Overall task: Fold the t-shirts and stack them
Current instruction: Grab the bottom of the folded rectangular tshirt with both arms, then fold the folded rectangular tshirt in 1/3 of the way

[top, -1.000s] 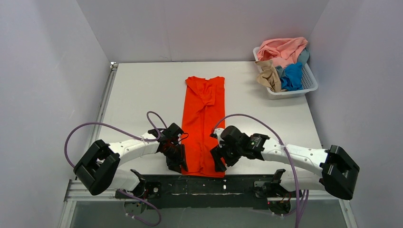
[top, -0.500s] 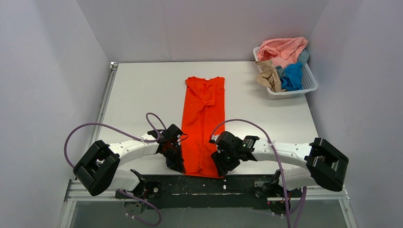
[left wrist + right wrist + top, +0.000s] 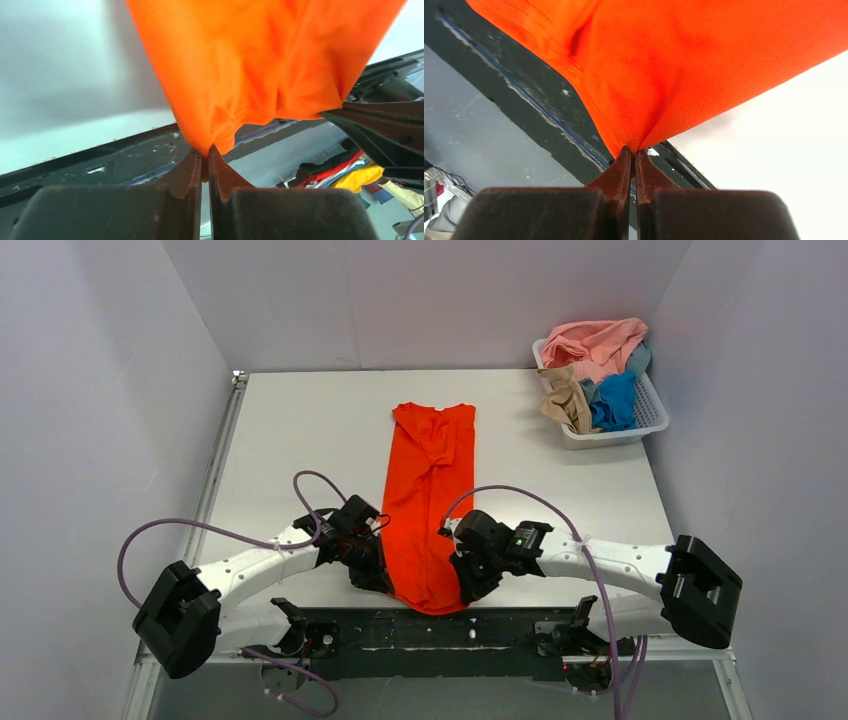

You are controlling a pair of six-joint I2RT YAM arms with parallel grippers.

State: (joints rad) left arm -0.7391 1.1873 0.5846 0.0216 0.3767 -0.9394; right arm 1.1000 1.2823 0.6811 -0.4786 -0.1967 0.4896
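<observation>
Down at the table's [image 3: 300, 430] six o'clock edge, left fingers [image 3: 187, 175] and right fingers [image 3: 619, 172] each pinch a hem corner of the orange-red t-shirt [image 3: 430, 490].

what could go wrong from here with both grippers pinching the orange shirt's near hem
The left gripper and right gripper each hold only a tiny pinch of the orange shirt; it may slip out when pulled.
If one arm leads, the folded strip could skew.
The hem sits at the table edge; dropped, it might hang over.
</observation>
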